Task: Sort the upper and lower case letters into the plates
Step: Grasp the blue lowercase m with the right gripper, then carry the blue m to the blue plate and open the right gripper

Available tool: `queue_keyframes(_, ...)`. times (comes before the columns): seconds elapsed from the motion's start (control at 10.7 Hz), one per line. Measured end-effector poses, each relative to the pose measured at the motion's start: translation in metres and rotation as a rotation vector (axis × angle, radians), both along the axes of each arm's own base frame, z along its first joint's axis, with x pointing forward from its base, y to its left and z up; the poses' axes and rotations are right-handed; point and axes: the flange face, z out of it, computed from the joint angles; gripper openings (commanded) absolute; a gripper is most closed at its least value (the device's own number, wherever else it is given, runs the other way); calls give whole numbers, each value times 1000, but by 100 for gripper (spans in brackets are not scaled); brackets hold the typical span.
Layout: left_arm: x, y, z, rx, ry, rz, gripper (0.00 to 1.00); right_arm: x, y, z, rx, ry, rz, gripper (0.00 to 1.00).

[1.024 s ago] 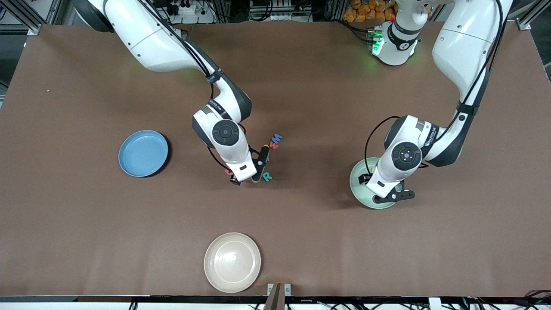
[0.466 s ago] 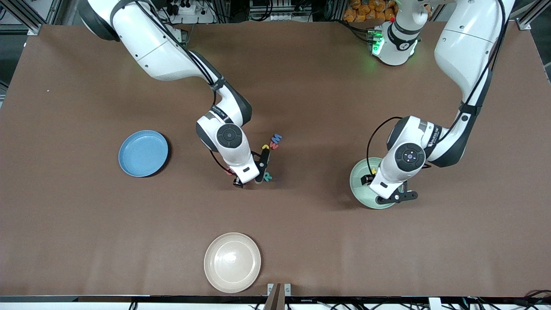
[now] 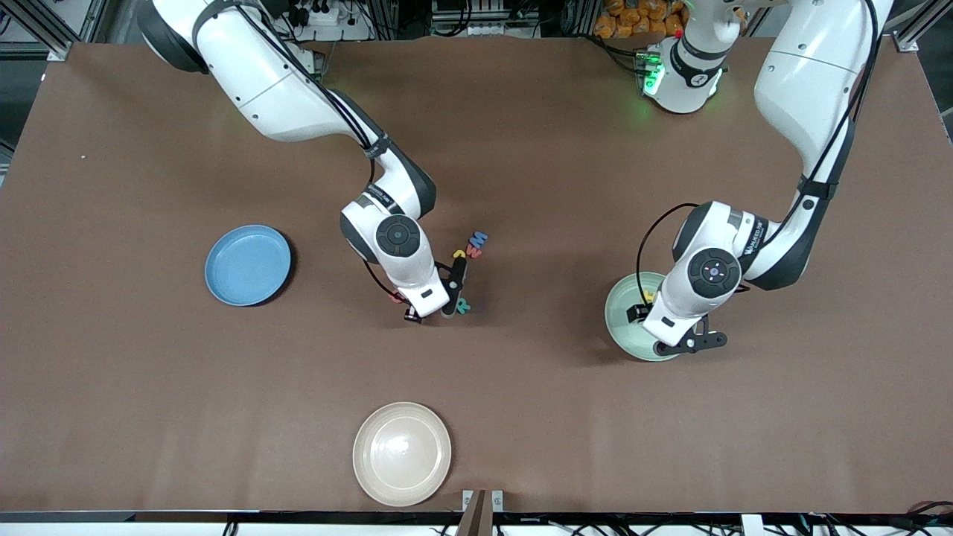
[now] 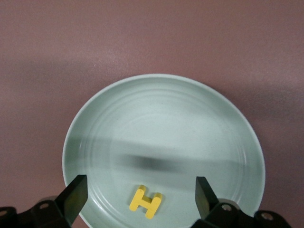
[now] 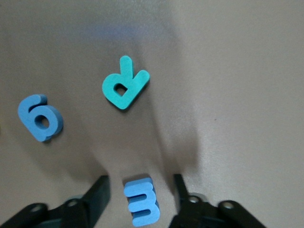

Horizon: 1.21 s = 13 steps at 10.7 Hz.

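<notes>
In the right wrist view my right gripper [image 5: 140, 194] is open and straddles a small blue letter [image 5: 141, 200] lying on the table, with a gap on each side. A teal R [image 5: 125, 88] and another blue letter [image 5: 40, 117] lie close by. In the front view my right gripper [image 3: 430, 304] is low over the letter cluster: teal R [image 3: 463, 305], yellow letter [image 3: 459, 254], blue M [image 3: 479, 238]. My left gripper [image 4: 140, 194] is open over the pale green plate [image 4: 166, 109], where a yellow H [image 4: 146, 202] lies. The blue plate [image 3: 247, 265] sits toward the right arm's end.
A cream-white plate [image 3: 402, 454] sits near the table's front edge. A red letter [image 3: 473, 251] lies beside the blue M and another red one [image 3: 394, 298] peeks out by the right hand. The left gripper [image 3: 668, 327] hides part of the green plate [image 3: 622, 305].
The right gripper has come down closer to the table. The left gripper has stayed almost still, over the green plate.
</notes>
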Motion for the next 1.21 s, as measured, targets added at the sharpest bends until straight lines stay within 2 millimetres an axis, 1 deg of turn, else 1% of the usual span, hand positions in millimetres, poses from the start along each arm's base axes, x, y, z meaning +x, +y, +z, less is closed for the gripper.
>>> queue_keyframes(0.19,6,-7,11,-31,-15,18,100,2,0,6,3,-8,-1,0)
queue_keyframes(0.37,9,-14,18,-61,-20,33,100,2,-1,5,-10,4,-3,0)
queue_keyframes(0.47,10,-17,21,-66,-23,31,100,3,-4,10,-26,19,-10,0)
queue_keyframes(0.56,9,-24,22,-68,-25,21,100,7,-8,22,-36,37,-34,0)
queue_keyframes(0.65,6,-36,24,-70,-28,4,100,13,-16,43,-35,58,-70,0)
queue_keyframes(0.75,5,-49,28,-74,-36,-15,100,19,-29,68,-36,79,-110,0)
queue_keyframes(0.84,2,-67,33,-77,-48,-44,100,27,-54,99,-50,113,-151,0)
queue_keyframes(0.93,0,-83,39,-63,-67,-89,100,32,-86,127,-73,161,-188,0)
queue_keyframes(1.02,-3,-98,43,-35,-91,-144,100,33,-133,153,-112,223,-226,0)
queue_keyframes(1.12,-11,-117,44,-19,-105,-200,100,31,-185,176,-155,289,-275,0)
queue_keyframes(1.21,-24,-147,45,-13,-119,-265,100,29,-235,185,-183,333,-336,0)
